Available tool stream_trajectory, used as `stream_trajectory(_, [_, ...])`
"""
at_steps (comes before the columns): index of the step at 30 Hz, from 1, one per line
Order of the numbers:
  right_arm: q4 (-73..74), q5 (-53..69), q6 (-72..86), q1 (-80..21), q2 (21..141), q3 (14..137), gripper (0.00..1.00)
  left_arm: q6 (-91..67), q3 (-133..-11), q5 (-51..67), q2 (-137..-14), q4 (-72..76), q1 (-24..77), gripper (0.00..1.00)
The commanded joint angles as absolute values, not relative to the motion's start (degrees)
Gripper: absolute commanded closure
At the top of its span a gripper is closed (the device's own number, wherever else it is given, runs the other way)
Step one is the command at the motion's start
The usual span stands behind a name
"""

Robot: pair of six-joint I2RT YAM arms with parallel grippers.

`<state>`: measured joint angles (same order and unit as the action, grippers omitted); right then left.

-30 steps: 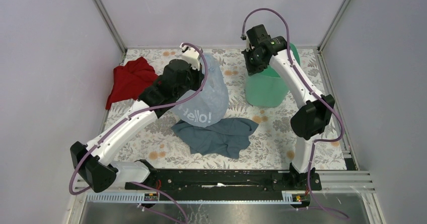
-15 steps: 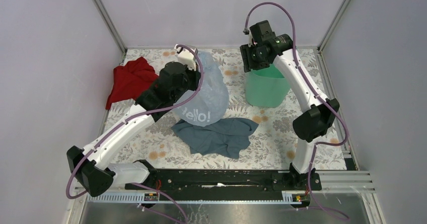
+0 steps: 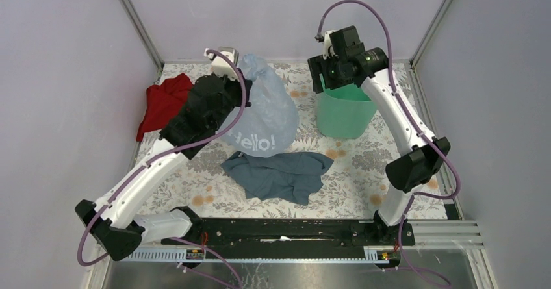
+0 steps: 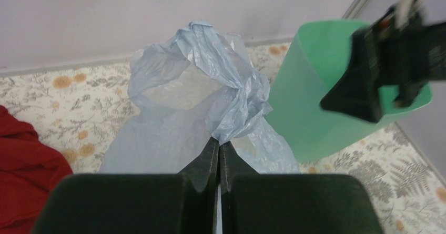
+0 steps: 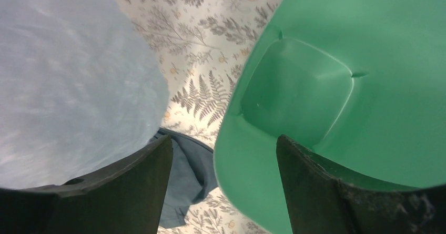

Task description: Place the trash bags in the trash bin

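1. The trash bag (image 3: 263, 117), a thin pale-blue film bag printed with "hello!", is outside the bin, near the middle of the table (image 3: 364, 165) towards the back.
2. The left gripper (image 4: 218, 144) is pinched tight on a bunched twist of the bag's upper film, with its two fingers pressed together on the plastic.
3. From that pinch the bag hangs down in a full, rounded shape. A crumpled fold of film rises above the fingers in the left wrist view.
4. The bag's lower end reaches the far edge of a grey-blue cloth (image 3: 279, 175) that lies rumpled on the table nearer the arm bases. I cannot tell whether the two touch.
5. The trash bin (image 3: 344, 110), mint green, stands upright at the right rear of the table, just beside the bag, with a strip of flowered table cover between them.
6. The right gripper (image 5: 222, 144) hangs over the bin's left rim with its jaws spread wide and nothing gripped.
7. In the right wrist view one finger is outside the bin wall and the other is over the inside. The rim passes between them and the bin's floor shows below.
8. A red cloth (image 3: 162, 104) lies bunched at the left rear of the table, partly behind the left arm.
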<state>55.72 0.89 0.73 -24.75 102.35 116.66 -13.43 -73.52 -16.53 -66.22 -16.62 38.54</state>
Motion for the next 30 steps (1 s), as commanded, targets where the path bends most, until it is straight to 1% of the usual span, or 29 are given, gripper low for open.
stream_trajectory(1, [53.91, -2.60, -2.24, -25.04, 101.12, 111.15, 0.23, -14.50, -78.89, -17.97, -62.94, -14.49, 38.21, 1.00])
stream_trajectory(3, [53.88, -2.24, -1.46, -24.97, 100.65, 109.14, 0.26, -14.26, -80.29, -18.21, -62.47, -13.97, 38.23, 1.00])
stream_trajectory(6, [54.36, -1.47, 2.68, -25.40, 100.25, 107.80, 0.38, -14.30, -81.72, -18.35, -61.94, -12.48, 38.19, 1.00])
stream_trajectory(8, [54.05, -1.76, 6.15, -26.62, 100.31, 106.99, 0.49, -14.98, -82.26, -18.52, -61.44, -10.90, 38.23, 1.00])
stream_trajectory(9, [53.90, -2.37, 7.47, -27.73, 100.55, 106.82, 0.56, -15.40, -82.34, -18.67, -61.17, -9.92, 38.23, 1.00])
stream_trajectory(11, [54.43, -6.30, 10.95, -30.30, 101.45, 107.74, 0.69, -16.18, -82.41, -18.88, -60.69, -7.57, 38.21, 1.00])
stream_trajectory(12, [54.80, -8.17, 12.93, -31.37, 101.77, 108.28, 0.78, -16.44, -82.54, -18.73, -60.57, -6.40, 38.23, 1.00])
stream_trajectory(14, [55.43, -11.12, 16.14, -32.60, 102.26, 109.76, 0.88, -16.86, -83.54, -18.60, -60.91, -4.96, 38.20, 1.00])
stream_trajectory(15, [55.65, -12.59, 17.64, -32.83, 102.32, 110.22, 0.91, -16.92, -84.19, -18.42, -61.17, -4.59, 38.21, 1.00])
stream_trajectory(16, [55.40, -13.66, 18.74, -32.81, 102.33, 110.37, 0.92, -17.07, -84.67, -18.22, -61.37, -4.26, 38.23, 1.00])
stream_trajectory(19, [55.03, -14.03, 20.45, -32.85, 102.96, 111.22, 0.92, -17.43, -84.78, -17.89, -61.69, -1.44, 38.23, 1.00])
stream_trajectory(20, [54.83, -13.23, 20.62, -32.79, 103.24, 111.74, 0.90, -17.59, -84.37, -18.32, -61.73, -0.37, 38.23, 1.00])
stream_trajectory(23, [56.51, -10.52, 20.24, -32.78, 104.23, 115.72, 0.66, -18.82, -83.27, -19.50, -62.52, 4.12, 38.23, 1.00])
stream_trajectory(24, [57.30, -10.48, 19.72, -32.78, 104.16, 117.40, 0.55, -18.89, -83.41, -19.04, -63.14, 5.11, 38.21, 1.00])
stream_trajectory(25, [57.99, -10.46, 19.00, -32.78, 103.78, 118.91, 0.47, -18.85, -83.55, -17.75, -63.93, 6.29, 38.21, 1.00])
stream_trajectory(27, [59.07, -9.18, 16.80, -32.79, 102.30, 121.46, 0.34, -16.50, -84.84, -13.63, -65.75, 7.78, 38.23, 1.00])
stream_trajectory(30, [56.71, -7.65, 13.77, -32.80, 98.34, 119.87, 0.15, -13.73, -87.67, -10.01, -68.85, 6.82, 38.23, 1.00])
